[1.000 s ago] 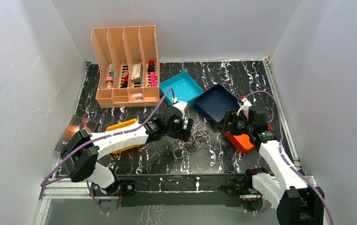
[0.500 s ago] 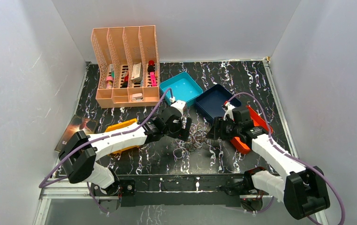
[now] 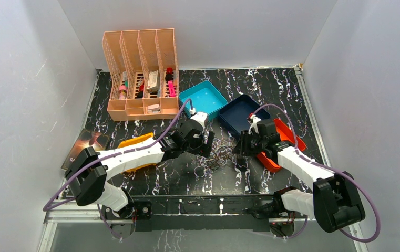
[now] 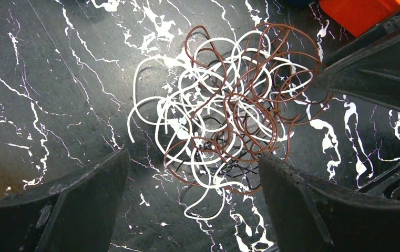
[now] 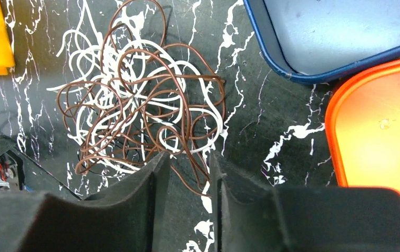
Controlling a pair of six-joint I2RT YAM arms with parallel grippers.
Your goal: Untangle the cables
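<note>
right claw (image 5: pixel 187 160) reached the cables (image 5: pixel 134 100), slightly apart; left claw (image 4: pixel 192 156) wide apart.

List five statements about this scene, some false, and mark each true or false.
The cables lie in one tangle on the black tabletop. True.
The tangle is all white wire. False: brown, white and black strands.
The left claw is open above the tangle. True.
The cables sit inside a tray. False: they lie on the tabletop beside the blue tray.
A brown strand runs through the right claw. True.
</note>
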